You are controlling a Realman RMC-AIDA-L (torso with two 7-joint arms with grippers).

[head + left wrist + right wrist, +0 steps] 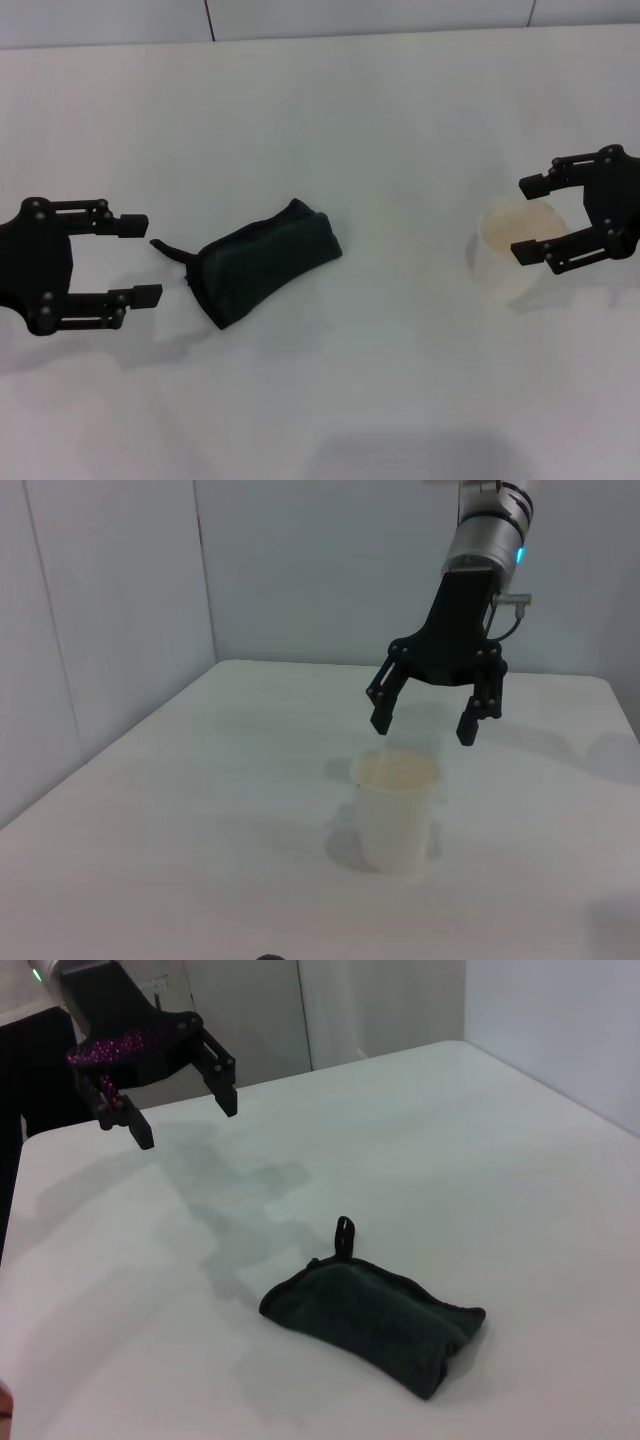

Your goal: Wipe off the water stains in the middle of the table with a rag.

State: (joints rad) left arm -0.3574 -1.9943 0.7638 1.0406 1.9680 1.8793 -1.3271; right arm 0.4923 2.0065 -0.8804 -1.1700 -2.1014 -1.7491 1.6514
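The rag [262,260], a dark green-black bunched wad with a small loop, lies on the white table [400,120] left of centre. It also shows in the right wrist view [380,1320]. My left gripper [152,260] is open and empty, hovering just left of the rag with its fingertips near the loop; the right wrist view shows it [188,1125] above the table. My right gripper [520,217] is open and empty, hovering over a white paper cup [510,255]; the left wrist view shows it [422,730] above the cup [395,815]. No orange-brown water stain shows on the table.
The cup stands upright at the table's right side, its inside tinted pale orange. Grey wall panels [370,15] run behind the table's far edge. Bare tabletop lies between the rag and the cup.
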